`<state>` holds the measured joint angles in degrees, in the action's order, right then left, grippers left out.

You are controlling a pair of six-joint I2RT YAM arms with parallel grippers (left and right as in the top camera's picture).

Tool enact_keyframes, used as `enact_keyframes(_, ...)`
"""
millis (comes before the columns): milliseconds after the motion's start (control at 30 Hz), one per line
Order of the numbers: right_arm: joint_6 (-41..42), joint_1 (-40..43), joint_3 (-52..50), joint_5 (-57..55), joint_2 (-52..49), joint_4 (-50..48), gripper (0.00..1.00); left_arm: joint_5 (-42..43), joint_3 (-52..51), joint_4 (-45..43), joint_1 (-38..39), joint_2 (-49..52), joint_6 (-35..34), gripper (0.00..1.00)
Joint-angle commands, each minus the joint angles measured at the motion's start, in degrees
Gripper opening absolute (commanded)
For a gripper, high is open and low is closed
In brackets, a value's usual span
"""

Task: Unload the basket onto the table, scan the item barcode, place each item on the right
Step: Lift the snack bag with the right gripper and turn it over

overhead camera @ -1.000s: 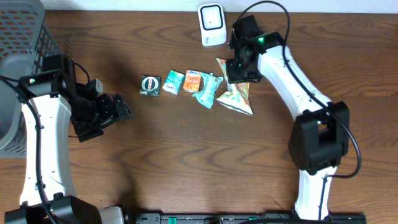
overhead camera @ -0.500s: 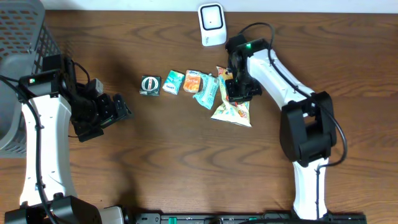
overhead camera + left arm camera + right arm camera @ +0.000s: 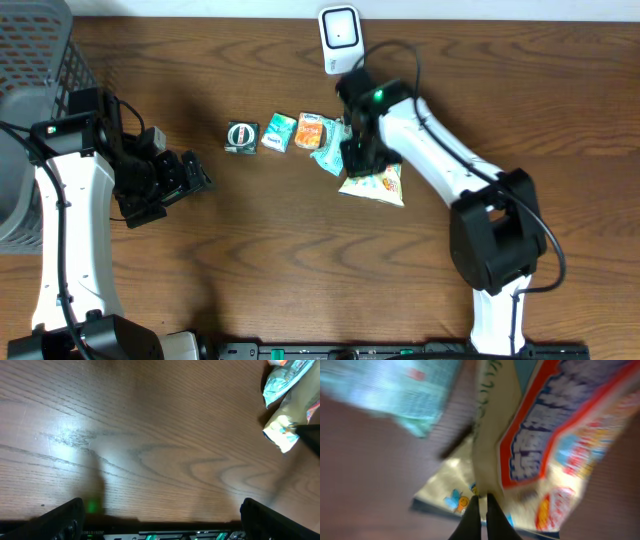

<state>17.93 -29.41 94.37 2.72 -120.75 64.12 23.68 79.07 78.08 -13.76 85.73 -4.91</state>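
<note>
Table, dark brown wood point(image 3: 300, 260), with a white box-shaped barcode scanner point(image 3: 341, 38) at its far edge. Cream foil snack bag point(image 3: 378, 186), near the scanner on its front side, top edge pinched between the tightly closed fingers of the right gripper point(image 3: 481, 510). Left gripper point(image 3: 192, 177), well left of the scanner, spread wide and empty.

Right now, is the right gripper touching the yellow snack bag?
Touching. The right wrist view shows the right gripper shut, its fingertips pinching the cream edge of the yellow snack bag.
</note>
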Motion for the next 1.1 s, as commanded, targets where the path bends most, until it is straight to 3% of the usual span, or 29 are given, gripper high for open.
enact_keyframes(0,4.33,0.11,-5.42,-3.21,-0.98,-2.80,0.01,-0.13,0.11,0.24,0.09,-0.02,-0.31,0.98)
enact_keyframes(300,1.25,2.21,5.07,-4.09,4.61,6.99,0.01,-0.13,0.11,0.24,0.09,-0.02,-0.31,0.98)
enact_keyframes(533,1.29,4.50,5.73,-9.55,5.20,-1.60,0.01,-0.13,0.11,0.24,0.09,-0.02,-0.28,0.98)
enact_keyframes(900,1.36,5.25,-6.86,-8.46,-1.09,-18.14,0.04,-0.13,0.11,0.24,0.09,-0.02,-0.28,0.98)
enact_keyframes(1033,1.31,7.41,-3.10,-10.78,-0.35,-13.51,0.04,-0.13,0.11,0.24,0.09,-0.02,-0.31,0.98)
enact_keyframes(1067,1.31,7.80,-0.11,-10.75,0.11,-9.57,0.11,-0.13,0.11,0.24,0.07,-0.02,-0.31,0.98)
